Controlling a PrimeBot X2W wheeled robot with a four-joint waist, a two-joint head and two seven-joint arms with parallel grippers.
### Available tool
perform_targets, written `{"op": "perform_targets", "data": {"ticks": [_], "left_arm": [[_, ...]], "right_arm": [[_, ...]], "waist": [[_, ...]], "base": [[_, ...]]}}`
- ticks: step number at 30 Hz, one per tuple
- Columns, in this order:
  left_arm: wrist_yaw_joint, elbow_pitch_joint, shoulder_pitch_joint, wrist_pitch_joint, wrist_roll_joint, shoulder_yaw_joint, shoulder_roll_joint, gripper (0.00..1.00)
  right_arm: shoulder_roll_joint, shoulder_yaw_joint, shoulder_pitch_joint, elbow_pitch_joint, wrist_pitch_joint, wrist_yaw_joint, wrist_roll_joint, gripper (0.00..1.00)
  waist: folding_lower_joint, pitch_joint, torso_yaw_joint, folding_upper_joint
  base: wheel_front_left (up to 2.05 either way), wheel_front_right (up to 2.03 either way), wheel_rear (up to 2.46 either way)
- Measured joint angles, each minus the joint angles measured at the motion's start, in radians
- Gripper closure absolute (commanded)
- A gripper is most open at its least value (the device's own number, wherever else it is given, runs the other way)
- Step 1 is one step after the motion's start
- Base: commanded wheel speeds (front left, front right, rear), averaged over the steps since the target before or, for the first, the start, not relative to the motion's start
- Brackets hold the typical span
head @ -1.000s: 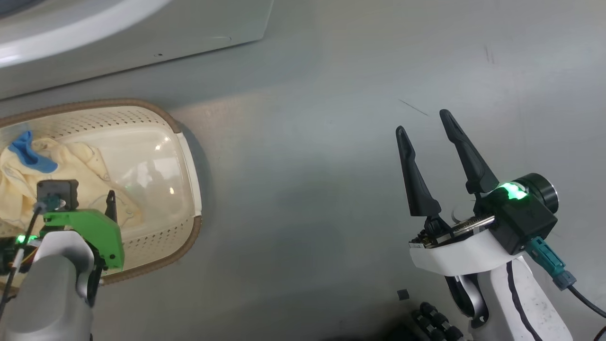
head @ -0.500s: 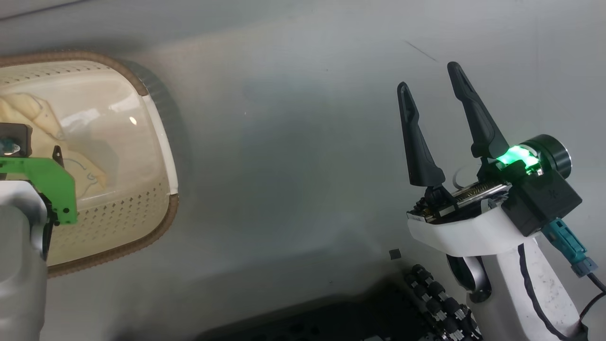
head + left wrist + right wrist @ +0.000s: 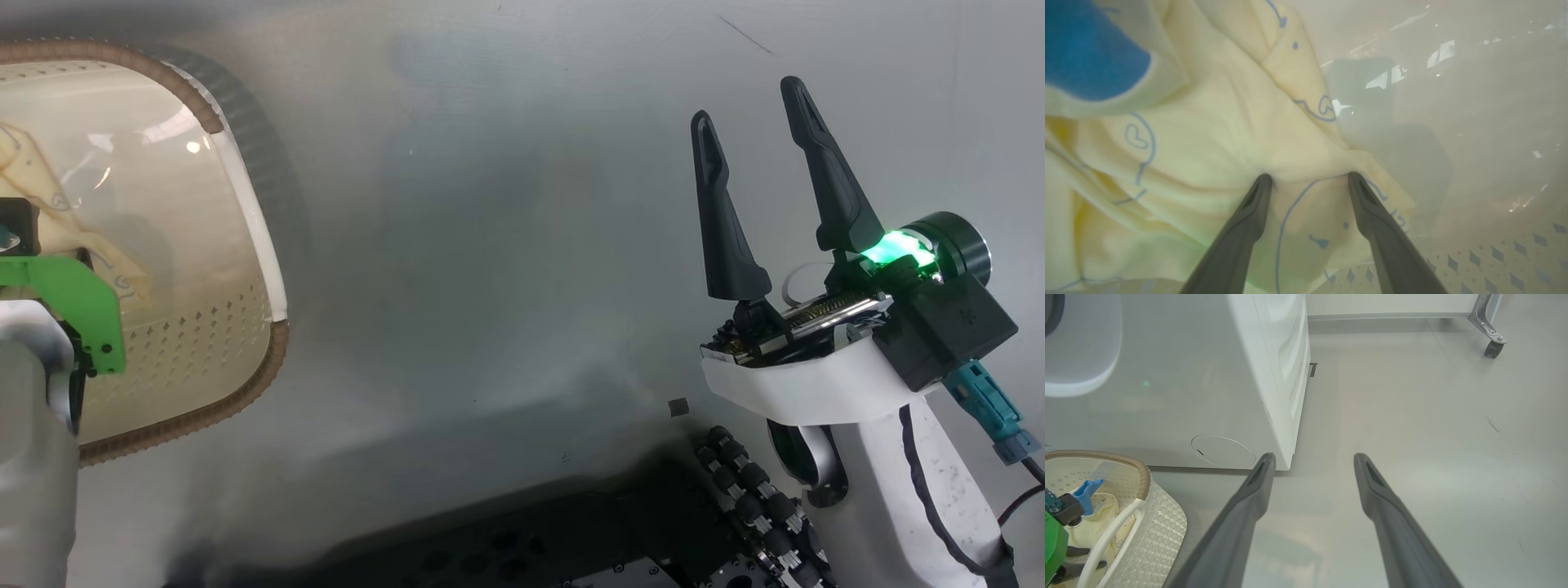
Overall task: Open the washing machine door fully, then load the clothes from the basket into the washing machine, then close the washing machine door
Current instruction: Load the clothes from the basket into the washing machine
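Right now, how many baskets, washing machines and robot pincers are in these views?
Basket: 1
Washing machine: 1
Pincers: 2, the left pincer and the right pincer, both open
Total: 4

no legible txt, brands or nos., just blue heart doodles on clothes, no letters

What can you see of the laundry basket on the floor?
The cream plastic basket, rounded, with diamond-perforated walls, a brown woven-look rim and a white handle, stands upright on the grey floor near the white washing machine. A pale yellow garment with a blue cuff lies inside; the open left tool presses into that cloth.
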Motion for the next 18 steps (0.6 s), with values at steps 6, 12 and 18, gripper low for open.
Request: {"op": "perform_targets", "data": {"ticks": [6, 12, 18], "left_arm": [[0.009, 0.022, -0.020, -0.009, -0.007, 0.010, -0.003, 1.00], [0.010, 0.033, -0.021, -0.071, -0.007, 0.010, -0.003, 1.00], [0.018, 0.032, -0.020, -0.158, -0.006, 0.007, -0.008, 1.00]], "right_arm": [[0.000, 0.003, -0.015, 0.002, 0.000, -0.001, 0.004, 0.00], [0.000, 0.003, -0.020, 0.011, 0.000, -0.002, 0.005, 0.00], [0.000, -0.005, -0.022, 0.020, 0.000, -0.010, 0.005, 0.00]], "waist": [[0.0000, 0.002, 0.005, -0.0001], [0.0000, -0.008, 0.007, 0.0000], [0.0000, -0.033, 0.014, 0.0000]], "base": [[0.00, 0.00, 0.00], [0.00, 0.00, 0.00], [0.00, 0.00, 0.00]]}}
